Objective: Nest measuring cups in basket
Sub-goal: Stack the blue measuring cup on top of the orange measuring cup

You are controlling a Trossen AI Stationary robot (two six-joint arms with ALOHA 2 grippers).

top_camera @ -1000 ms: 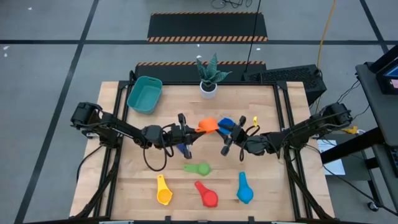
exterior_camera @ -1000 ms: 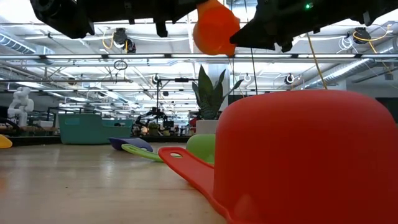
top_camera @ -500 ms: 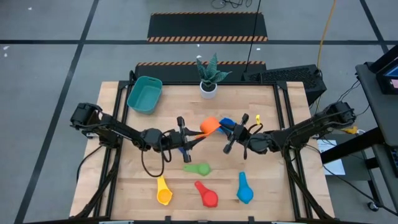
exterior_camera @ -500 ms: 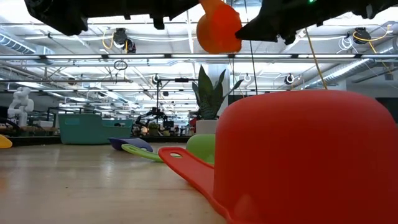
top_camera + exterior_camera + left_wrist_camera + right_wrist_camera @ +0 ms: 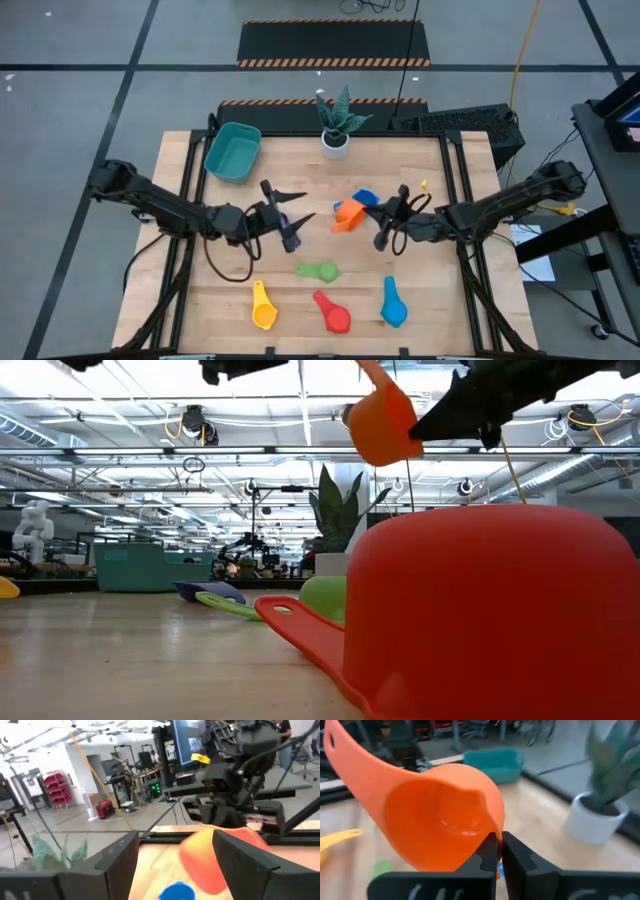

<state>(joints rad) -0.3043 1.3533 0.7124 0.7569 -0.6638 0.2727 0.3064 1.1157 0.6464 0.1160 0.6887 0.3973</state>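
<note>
Two tools are working for you: your right tool [image 5: 381, 213] is pinching the orange measuring cup's [image 5: 349, 213] rim above the table [image 5: 440, 290], your left tool [image 5: 291, 209] is hanging spread apart nearby.

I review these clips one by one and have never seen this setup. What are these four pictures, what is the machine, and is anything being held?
Two dark robot arms work at a wooden table. One picture looks straight down, one looks level across the tabletop, and two come from cameras on the wrists. The right gripper is shut on the rim of the orange cup, lifted off the table. The left gripper is open and empty. Green, yellow, red and light blue cups lie on the table; the teal basket and a potted plant stand at the far edge.
</note>
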